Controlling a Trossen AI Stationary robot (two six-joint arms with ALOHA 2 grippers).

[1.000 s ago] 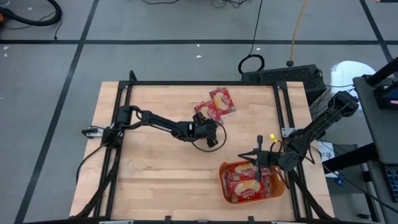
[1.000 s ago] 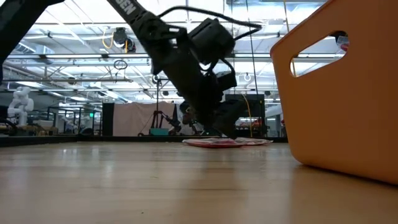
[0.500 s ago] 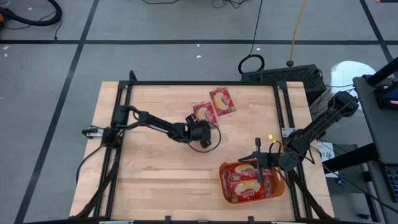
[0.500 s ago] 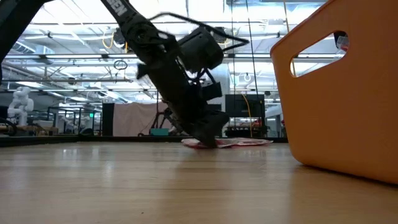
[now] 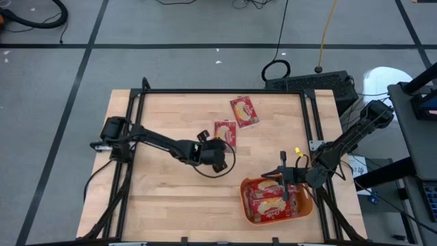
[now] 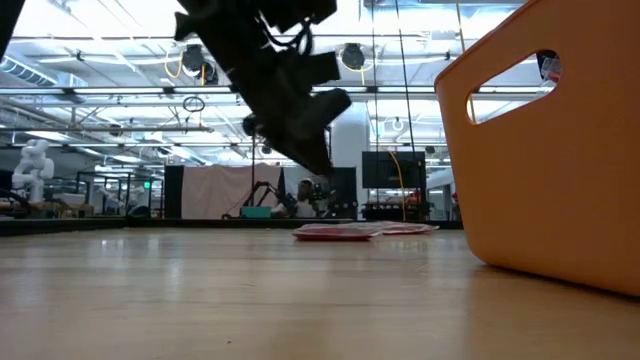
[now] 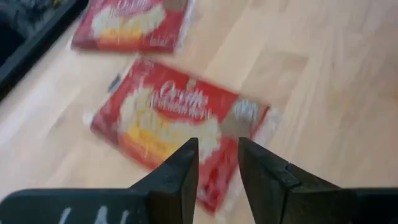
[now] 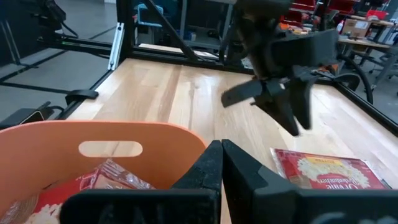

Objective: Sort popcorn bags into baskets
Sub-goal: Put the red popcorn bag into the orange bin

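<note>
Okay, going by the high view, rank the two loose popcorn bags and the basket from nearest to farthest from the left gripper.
From the left gripper:
1. Nearer popcorn bag, just beyond it, mid-table.
2. Far popcorn bag, near the table's back edge.
3. Basket, toward the table's near right corner.

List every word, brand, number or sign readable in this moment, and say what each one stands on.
"Orville", in white script: on the flat red popcorn bag lying on the wooden table, seen past the left gripper; the line beneath it is blurred.
"Orville", partly readable: on the same kind of bag in the right wrist view.
Label on the second bag: too small to read.
Bags in the orange plastic basket: print too small to read.
</note>
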